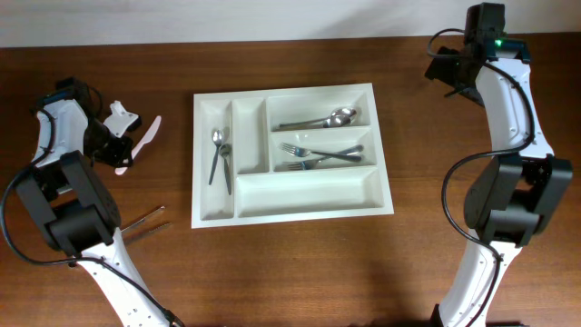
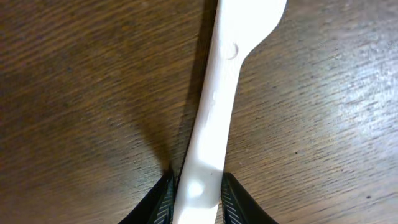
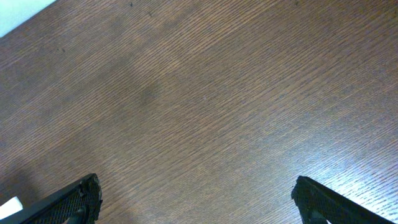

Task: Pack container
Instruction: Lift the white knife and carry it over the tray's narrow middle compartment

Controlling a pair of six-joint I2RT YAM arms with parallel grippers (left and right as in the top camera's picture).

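Note:
The container (image 1: 292, 214) is a white cutlery tray in the middle of the table. Its left narrow compartment holds metal spoons (image 1: 219, 156). Its top long compartment holds more spoons (image 1: 327, 119), and the middle one holds forks (image 1: 322, 154). The bottom long compartment shows nothing inside. My left gripper (image 1: 118, 150) is left of the tray and shut on the handle of a white plastic utensil (image 1: 147, 135), which lies against the wood. In the left wrist view the handle (image 2: 214, 112) runs up from between the fingers (image 2: 198, 199). My right gripper (image 1: 449, 68) is open and empty at the far right; its wrist view (image 3: 196, 199) shows mostly wood.
A thin metal utensil (image 1: 143, 221) lies on the table at the front left, below my left gripper. Both arm bases stand at the front corners. The pale wall edge (image 3: 18, 12) shows at the top left of the right wrist view.

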